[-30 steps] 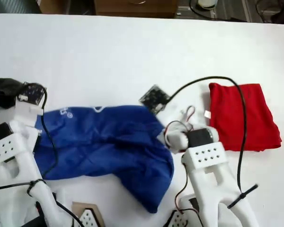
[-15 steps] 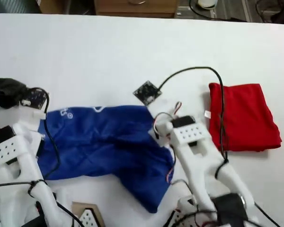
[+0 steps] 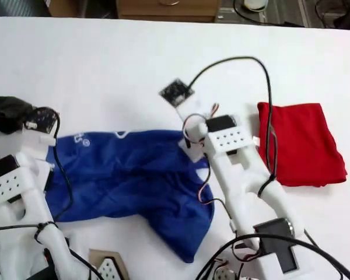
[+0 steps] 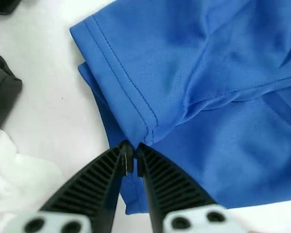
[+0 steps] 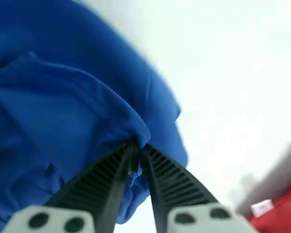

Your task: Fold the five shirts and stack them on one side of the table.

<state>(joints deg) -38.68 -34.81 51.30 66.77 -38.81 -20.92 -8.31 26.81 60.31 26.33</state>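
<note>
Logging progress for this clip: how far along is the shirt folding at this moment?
Done: one red shirt lies folded on the table's right side. In hand: the blue shirt, rumpled, is pinched at one end by the left gripper, at the other by the right gripper. Left: folding and stacking it; a dark cloth at the left edge looks unfolded.

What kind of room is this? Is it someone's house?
Probably a robotics lab or workshop: two white robot arms with loose wires stand at a white table, holding a blue shirt, with a folded red shirt nearby.
</note>
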